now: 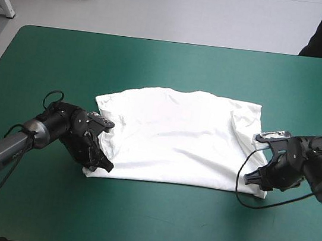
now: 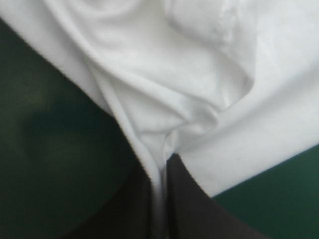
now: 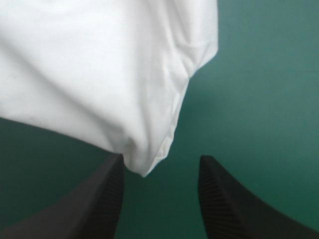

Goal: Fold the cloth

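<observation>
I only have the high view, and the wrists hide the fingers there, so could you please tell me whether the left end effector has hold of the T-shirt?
Observer: Yes, the left end effector is shut on the T-shirt, a fold pinched between its fingers.
Operator: Thank you. And the right one?
Observer: The right end effector is open. The shirt's corner lies below its fingers, not gripped.

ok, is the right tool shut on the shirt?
No: in the right wrist view the right tool stands open, with the shirt corner lying loose below its fingers.
</observation>
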Controlling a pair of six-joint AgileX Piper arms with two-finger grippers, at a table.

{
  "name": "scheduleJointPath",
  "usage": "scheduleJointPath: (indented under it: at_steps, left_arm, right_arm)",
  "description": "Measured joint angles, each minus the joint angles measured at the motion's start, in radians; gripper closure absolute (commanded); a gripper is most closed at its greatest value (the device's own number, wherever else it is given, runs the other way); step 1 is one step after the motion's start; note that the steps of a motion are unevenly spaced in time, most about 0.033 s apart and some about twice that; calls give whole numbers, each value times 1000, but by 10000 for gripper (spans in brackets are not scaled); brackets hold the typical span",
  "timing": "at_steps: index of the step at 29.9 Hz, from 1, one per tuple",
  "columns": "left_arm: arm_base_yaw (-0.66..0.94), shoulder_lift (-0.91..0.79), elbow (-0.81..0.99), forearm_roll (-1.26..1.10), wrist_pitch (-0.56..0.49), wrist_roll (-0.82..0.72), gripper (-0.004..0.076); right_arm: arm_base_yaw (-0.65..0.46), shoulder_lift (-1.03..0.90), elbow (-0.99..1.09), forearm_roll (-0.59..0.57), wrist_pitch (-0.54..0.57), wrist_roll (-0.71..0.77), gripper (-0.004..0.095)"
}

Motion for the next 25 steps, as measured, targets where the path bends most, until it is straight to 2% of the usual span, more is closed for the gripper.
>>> scheduleJointPath:
  at_steps: [13,15,18,23,25]
  left_arm:
    - [0,0,0,0,1,1,733]
    - [0,0,-2,0,4,1,733]
    - [0,2,-4,0,7,1,733]
    - [0,2,-14,8,27,1,733]
    - [0,0,-21,14,37,1,733]
  right_arm:
    - [0,181,1,11,-55,-14,476]
    - [0,195,-1,24,-55,-19,519]
    - [-1,200,-3,45,-52,-42,638]
    - [-1,202,-5,82,-35,-57,895]
    - [-1,203,-7,89,-24,-59,924]
